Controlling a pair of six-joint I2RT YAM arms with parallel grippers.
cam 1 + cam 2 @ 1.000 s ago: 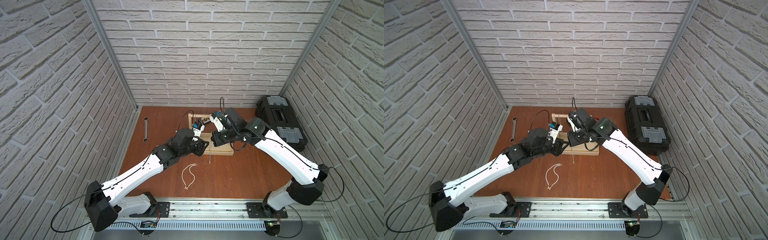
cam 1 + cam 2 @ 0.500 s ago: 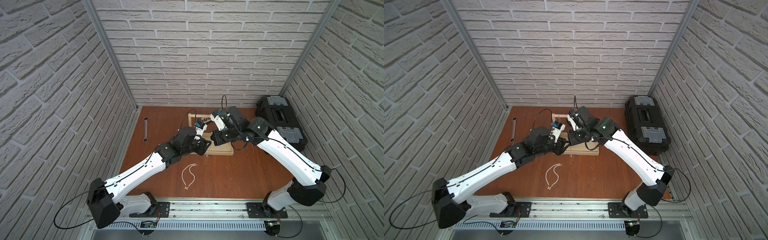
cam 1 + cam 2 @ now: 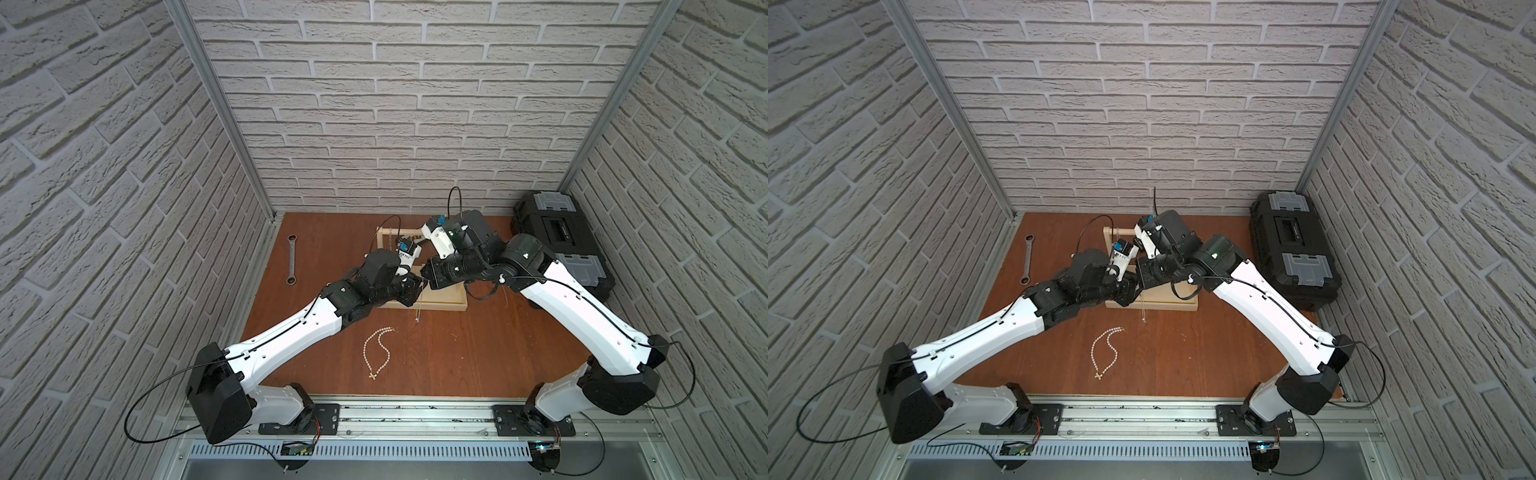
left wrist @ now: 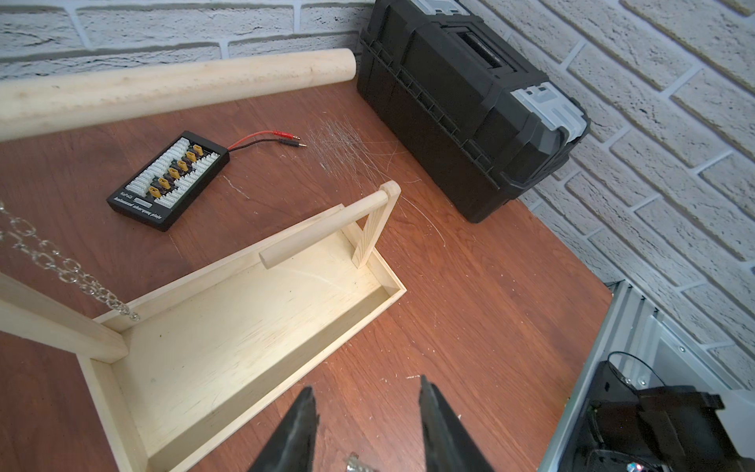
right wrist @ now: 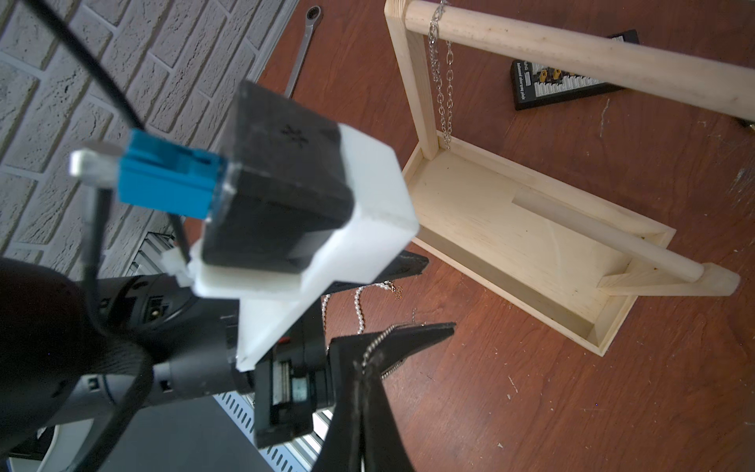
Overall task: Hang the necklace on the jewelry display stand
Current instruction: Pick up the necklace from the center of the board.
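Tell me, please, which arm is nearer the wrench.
Left. The left arm extends beside the wrench; the right arm lies over the jewelry display stand, toward the black toolbox.

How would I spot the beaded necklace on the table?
Find the pale wooden jewelry display stand on the brown table. Just in front of it, toward the metal rail, lies the beaded necklace. Unlike the silver link chain hung over the stand's bar, it is a flat loop of small white beads ending in a cross.
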